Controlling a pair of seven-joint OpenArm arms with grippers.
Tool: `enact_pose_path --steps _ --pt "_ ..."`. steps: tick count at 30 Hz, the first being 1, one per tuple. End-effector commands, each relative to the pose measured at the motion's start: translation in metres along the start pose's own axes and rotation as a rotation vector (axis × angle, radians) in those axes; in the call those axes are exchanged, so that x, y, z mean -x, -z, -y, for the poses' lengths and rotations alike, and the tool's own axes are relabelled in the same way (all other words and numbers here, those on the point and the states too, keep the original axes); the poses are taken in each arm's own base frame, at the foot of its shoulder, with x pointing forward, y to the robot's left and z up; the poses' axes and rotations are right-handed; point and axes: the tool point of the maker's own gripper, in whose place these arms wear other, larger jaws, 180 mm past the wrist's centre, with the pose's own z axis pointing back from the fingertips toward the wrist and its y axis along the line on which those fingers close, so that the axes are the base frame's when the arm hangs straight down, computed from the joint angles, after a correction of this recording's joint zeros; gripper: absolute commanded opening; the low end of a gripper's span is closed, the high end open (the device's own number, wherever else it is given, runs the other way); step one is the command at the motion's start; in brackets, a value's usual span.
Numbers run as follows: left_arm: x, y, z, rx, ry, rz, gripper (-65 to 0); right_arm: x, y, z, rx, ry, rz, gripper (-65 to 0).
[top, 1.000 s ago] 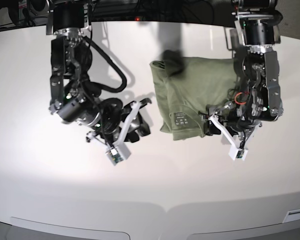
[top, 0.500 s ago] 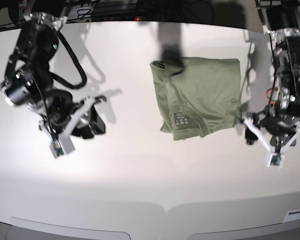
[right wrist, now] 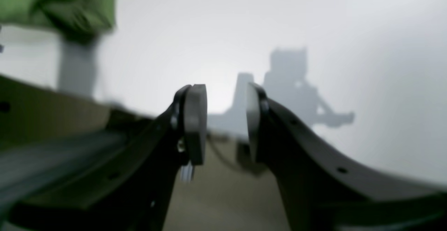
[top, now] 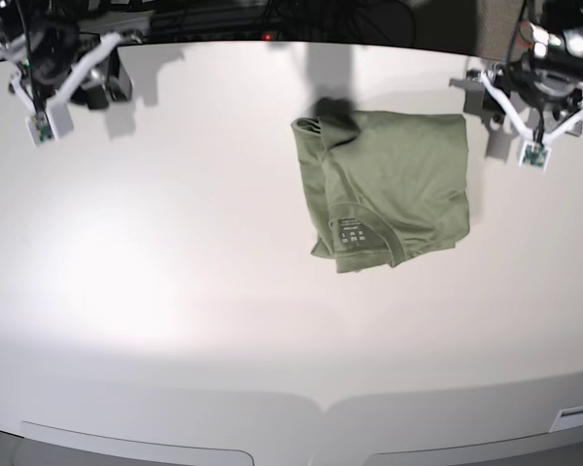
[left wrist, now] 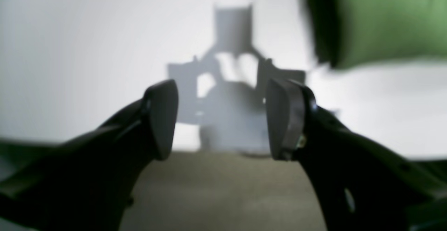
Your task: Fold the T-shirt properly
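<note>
Item: the T-shirt (top: 394,189), sage green, lying on the white surface (top: 175,291) right of centre in the base view, well apart from both hands. Condition: folded into a compact, roughly square packet, several layers thick, with the ribbed neck and its small dark grey label showing on the lower left face; no sleeve hangs loose, though the lower edge runs slightly uneven and a small lump of cloth sits at the upper left corner. Left hand (left wrist: 221,119): released, jaws standing wide with nothing between them, raised near the far right edge of the surface, the shirt just a green blur in its corner. Right hand (right wrist: 221,122): jaws parted by a narrow gap, empty, raised at the far left. Assessment: folding appears complete; the blurred wrist views cannot confirm edge neatness. Remaining: at most a minor tidy.
</note>
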Motion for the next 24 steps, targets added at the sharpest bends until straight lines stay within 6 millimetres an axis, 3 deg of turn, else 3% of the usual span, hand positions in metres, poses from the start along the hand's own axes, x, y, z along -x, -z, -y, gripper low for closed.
enact_pose_path --steps 1,7,14,19,24 --pt "0.004 -0.006 -0.009 -0.050 0.025 0.009 -26.8 0.006 -0.007 -0.006 -0.023 0.003 -0.008 -45.3" --pt "0.074 -0.022 -0.018 -0.105 0.068 -0.163 -26.8 0.077 -0.030 -0.030 -0.095 0.034 -0.235 -45.3" --pt "0.157 -0.053 0.000 -0.030 0.098 -0.357 -26.8 0.125 -0.056 -0.057 -0.178 0.064 -0.408 -45.3" --pt "0.228 -0.064 0.019 0.052 0.041 -0.566 -26.8 0.148 -0.050 -0.092 -0.318 0.117 -0.473 -45.3" --pt "0.316 -0.064 0.019 0.060 0.039 -0.771 -26.8 0.192 -0.036 -0.128 -0.471 0.216 -0.577 -45.3"
